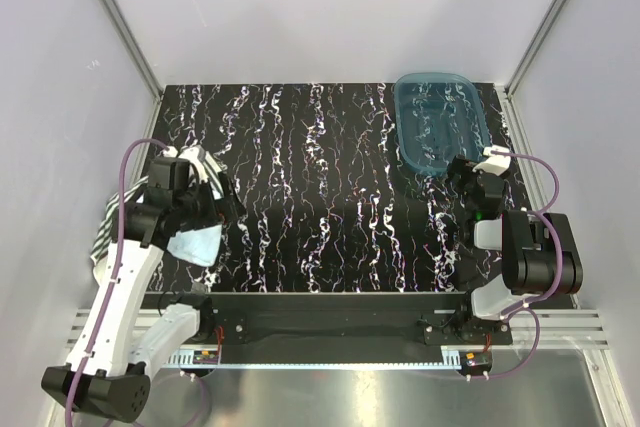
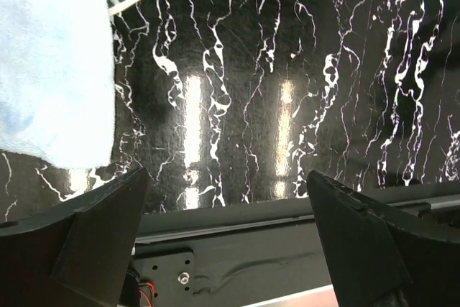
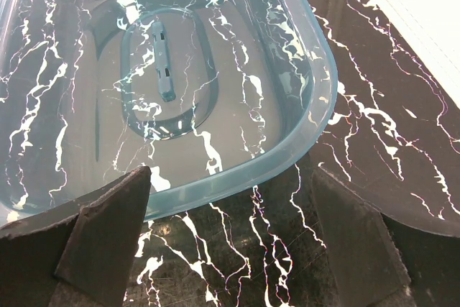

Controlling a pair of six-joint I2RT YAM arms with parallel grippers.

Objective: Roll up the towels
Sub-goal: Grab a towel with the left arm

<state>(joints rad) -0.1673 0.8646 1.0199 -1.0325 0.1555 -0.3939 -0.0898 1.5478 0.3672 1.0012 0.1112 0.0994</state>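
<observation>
at the left edge of the marbled tabletop (image 1: 330, 207), the light blue towel (image 1: 196, 244) lay crumpled just beside the left pincer (image 2: 226, 177), whose jaws were spread wide with nothing between them. the striped towel (image 1: 205, 162) sat bunched on the far side of that arm, and part of it seemed to trail over the tabletop's left edge. both cloths looked light, limp and apt to bunch, so each probably wanted flattening first, then a pinch at a hem or corner. the left arm itself crowded the pile. the right pincer (image 3: 230, 177), likewise released and empty, hung over the rim of the teal plastic tub (image 1: 440, 122), well apart from the towels and not in the way.
</observation>
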